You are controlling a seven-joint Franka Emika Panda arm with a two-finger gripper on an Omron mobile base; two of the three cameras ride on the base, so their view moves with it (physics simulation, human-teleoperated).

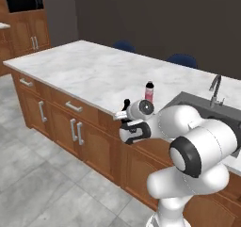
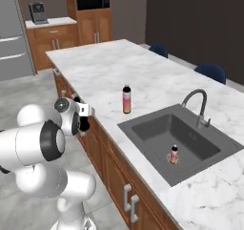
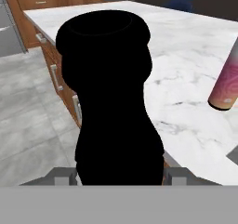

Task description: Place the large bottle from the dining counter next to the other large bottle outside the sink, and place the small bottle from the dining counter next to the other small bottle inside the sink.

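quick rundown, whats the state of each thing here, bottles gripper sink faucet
black bottle: held in the gripper, off the counter, short of its front edge
gripper: shut on the black bottle
pink bottle: upright on the counter, left of the sink
small bottle: upright inside the sink
faucet: no water seen running

Around the pink-red bottle (image 2: 127, 99) the bench (image 2: 109, 67) lies bare on every side, an open way in from the front edge. Just right of it the sink (image 2: 157, 129) drops away, its faucet (image 2: 199, 106) rising behind.
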